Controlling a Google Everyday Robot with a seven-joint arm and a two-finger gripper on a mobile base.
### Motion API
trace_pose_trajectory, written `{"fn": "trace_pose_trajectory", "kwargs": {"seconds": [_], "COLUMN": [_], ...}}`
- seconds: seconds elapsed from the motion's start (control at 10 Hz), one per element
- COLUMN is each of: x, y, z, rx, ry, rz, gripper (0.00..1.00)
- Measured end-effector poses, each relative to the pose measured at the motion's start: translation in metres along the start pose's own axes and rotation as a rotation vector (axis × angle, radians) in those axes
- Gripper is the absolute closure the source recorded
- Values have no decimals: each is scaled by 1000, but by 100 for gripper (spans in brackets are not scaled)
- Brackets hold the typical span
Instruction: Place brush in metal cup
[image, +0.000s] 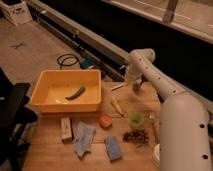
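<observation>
My white arm (165, 95) reaches in from the right over the wooden table (50, 157). The gripper (136, 85) hangs at the table's far edge, pointing down. A thin pale stick-like thing (117, 86), perhaps the brush, lies just left of the gripper on the table. A yellow elongated item (116, 106) lies nearer the middle. A pale round object (156, 154) shows at the bottom right, half hidden by my arm. I cannot tell if it is the metal cup.
A yellow bin (67, 102) with a green vegetable (76, 93) stands at the left. In front lie a small box (66, 128), blue cloth (84, 137), blue sponge (113, 148), orange item (105, 121), green cup (136, 120) and grapes (136, 136).
</observation>
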Motion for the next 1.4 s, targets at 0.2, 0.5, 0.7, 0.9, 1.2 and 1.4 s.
{"fn": "trace_pose_trajectory", "kwargs": {"seconds": [0.2, 0.5, 0.7, 0.9, 1.2, 1.4], "x": [3, 7, 13, 18, 25, 29], "y": [2, 5, 1, -8, -21, -25], "z": [0, -1, -12, -36, -81, -110], "rx": [-3, -11, -7, 6, 25, 47], "ry": [3, 14, 53, 111, 208, 268], "rz": [13, 25, 17, 2, -13, -13], "gripper": [23, 20, 20, 20, 20, 20]}}
